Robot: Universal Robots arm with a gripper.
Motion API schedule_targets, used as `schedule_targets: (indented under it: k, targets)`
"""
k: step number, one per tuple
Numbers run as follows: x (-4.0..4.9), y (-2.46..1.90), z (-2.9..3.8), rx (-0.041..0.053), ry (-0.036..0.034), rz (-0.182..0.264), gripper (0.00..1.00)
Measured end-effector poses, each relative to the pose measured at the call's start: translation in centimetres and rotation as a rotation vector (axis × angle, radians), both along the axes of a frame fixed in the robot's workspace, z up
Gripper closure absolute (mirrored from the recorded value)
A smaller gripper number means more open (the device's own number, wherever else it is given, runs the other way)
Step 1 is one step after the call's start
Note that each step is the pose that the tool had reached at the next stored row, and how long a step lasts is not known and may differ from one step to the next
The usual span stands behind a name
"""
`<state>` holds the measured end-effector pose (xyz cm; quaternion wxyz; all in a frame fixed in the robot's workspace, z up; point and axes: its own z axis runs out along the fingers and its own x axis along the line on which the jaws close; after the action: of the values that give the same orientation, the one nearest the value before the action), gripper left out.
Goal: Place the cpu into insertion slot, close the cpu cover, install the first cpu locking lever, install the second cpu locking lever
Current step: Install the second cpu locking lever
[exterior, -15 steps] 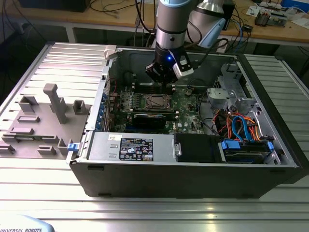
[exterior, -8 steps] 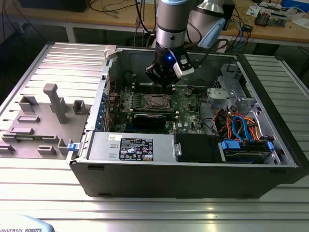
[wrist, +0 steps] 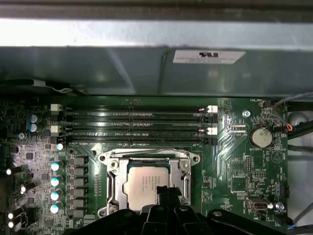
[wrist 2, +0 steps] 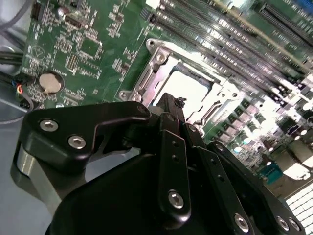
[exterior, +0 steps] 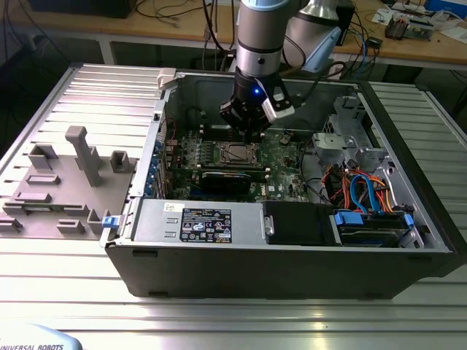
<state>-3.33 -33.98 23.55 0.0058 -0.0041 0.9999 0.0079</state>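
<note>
The cpu (wrist: pixel 144 180) lies flat in the insertion slot (wrist: pixel 103 157) on the green board, its silvery top showing through the square window of the cpu cover (wrist: pixel 113 182), which lies down around it. In both wrist views my gripper (wrist: pixel 168 193) is shut, with nothing between its black fingers, and its tip hangs over the chip's edge at the cover's rim. The second wrist view shows the gripper tip (wrist 2: pixel 172 102) just in front of the cpu (wrist 2: pixel 190 88). In the exterior view the gripper (exterior: pixel 252 131) stands upright inside the open case, just above the slot (exterior: pixel 235 153).
Long black memory slots (wrist: pixel 134 125) run beside the socket, below the case wall (wrist: pixel 146 73). A coin battery (wrist: pixel 259 137) sits on the board. A black card (exterior: pixel 232 179) lies in front of the socket. Drive bays with blue and orange cables (exterior: pixel 365 193) and a grey fixture plate (exterior: pixel 66 182) flank it.
</note>
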Motion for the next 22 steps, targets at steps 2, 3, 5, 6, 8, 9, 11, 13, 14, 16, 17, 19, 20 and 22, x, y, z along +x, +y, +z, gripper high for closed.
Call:
schedule_targets:
  k: [2,3,5,6,8,9,11,13,14,16,17,19,20,22]
  targets:
    - [0.0,-0.15,0.0,0.0001,-0.0001,0.0,0.89]
    - [0.0,-0.15,0.0,0.0001,0.0,0.0,0.89]
    - [0.0,-0.21,0.0,0.0,0.0,0.0,0.89]
    - [0.0,-0.21,0.0,0.0001,0.0,0.0,0.89]
    - [0.0,-0.21,0.0,0.0,0.0,0.0,0.89]
    - [0.0,-0.21,0.0,0.0,0.0,0.0,0.89]
    - [0.0,-0.21,0.0,0.0001,0.0,0.0,0.89]
    - [0.0,-0.22,0.0,0.0,0.0001,0.0,0.89]
    - [0.0,-0.22,0.0,0.0,0.0,0.0,0.89]
    - [0.0,-0.26,0.01,0.0006,0.0001,0.0,0.89]
    - [0.01,-0.31,0.01,0.0032,0.0,0.0,0.89]
    - [0.0,-0.49,0.01,0.0227,-0.0001,0.0,0.89]
    - [0.0,-0.57,0.04,0.029,0.0,0.0,0.89]
    - [0.0,-0.68,0.19,0.0411,0.0,0.0,0.89]
